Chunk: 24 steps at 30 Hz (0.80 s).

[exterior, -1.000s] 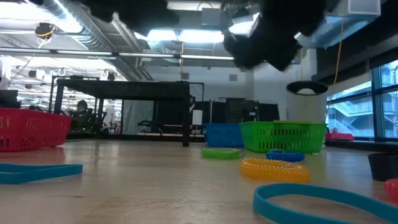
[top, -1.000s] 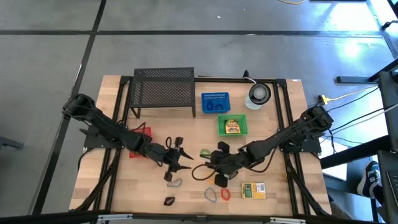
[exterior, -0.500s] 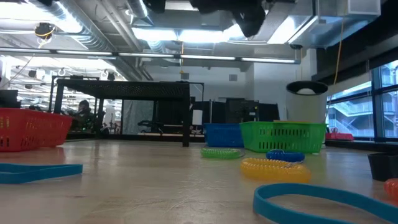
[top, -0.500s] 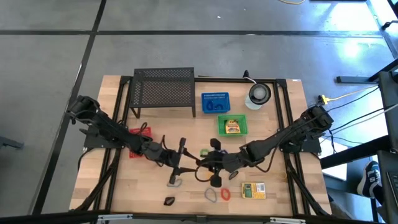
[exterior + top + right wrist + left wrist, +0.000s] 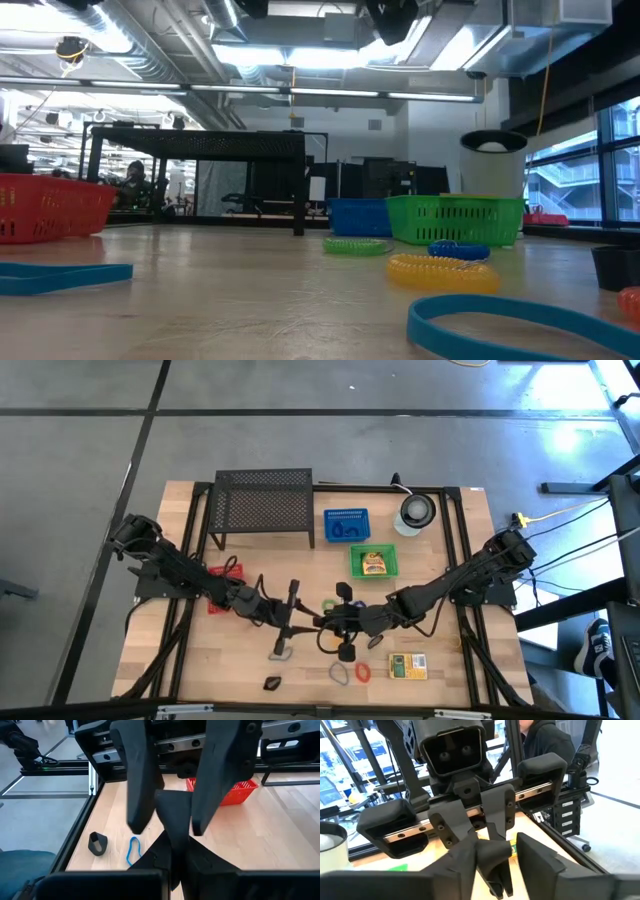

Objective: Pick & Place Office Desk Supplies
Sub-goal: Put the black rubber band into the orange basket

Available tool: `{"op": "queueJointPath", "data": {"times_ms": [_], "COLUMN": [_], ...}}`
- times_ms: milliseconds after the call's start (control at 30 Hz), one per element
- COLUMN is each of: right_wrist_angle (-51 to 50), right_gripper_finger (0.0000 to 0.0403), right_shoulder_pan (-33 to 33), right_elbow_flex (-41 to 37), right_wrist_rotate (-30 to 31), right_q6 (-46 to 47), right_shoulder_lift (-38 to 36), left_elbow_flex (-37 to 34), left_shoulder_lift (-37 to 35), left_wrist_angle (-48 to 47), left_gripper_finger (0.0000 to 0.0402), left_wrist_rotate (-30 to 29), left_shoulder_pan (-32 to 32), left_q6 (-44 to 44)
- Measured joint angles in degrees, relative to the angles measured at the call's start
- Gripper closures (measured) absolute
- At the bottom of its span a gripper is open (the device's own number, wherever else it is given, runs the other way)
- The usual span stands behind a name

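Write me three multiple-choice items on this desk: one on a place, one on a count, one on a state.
1. The green plastic basket sits:
A) on the black mesh shelf
B) on the wooden table, beside the blue plastic basket
C) on the floor

2. Baskets on the table:
A) two
B) three
C) five

3. The right claw is:
A) wide open
B) out of view
C) shut on a small black item

Answers: B, the high view shows green next to blue on the wood; B, there are green, blue and a red plastic basket; C, the right wrist view shows the item pinched.
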Motion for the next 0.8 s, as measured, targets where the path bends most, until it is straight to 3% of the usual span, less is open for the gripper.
{"op": "queueJointPath", "data": {"times_ms": [300,533,800], "right_wrist_angle": [0.0,0.1,-0.1], "right_gripper_finger": [0.0387,0.0374,0.0297], "right_shoulder_pan": [0.0,0.0,0.0], "right_elbow_flex": [0.0,0.0,0.0], "right_wrist_rotate": [0.0,0.0,0.0], "right_q6": [0.0,2.0,6.4], "right_shoulder_lift": [0.0,0.0,0.0], "left_elbow_flex": [0.0,0.0,0.0], "left_shoulder_lift": [0.0,0.0,0.0], "left_wrist_angle": [0.0,0.0,0.0], "left_gripper_finger": [0.0391,0.0392,0.0392], "left_wrist_rotate": [0.0,0.0,-0.1], "left_shoulder_pan": [0.4,0.4,0.5], "left_q6": [0.0,0.0,-1.2]}}
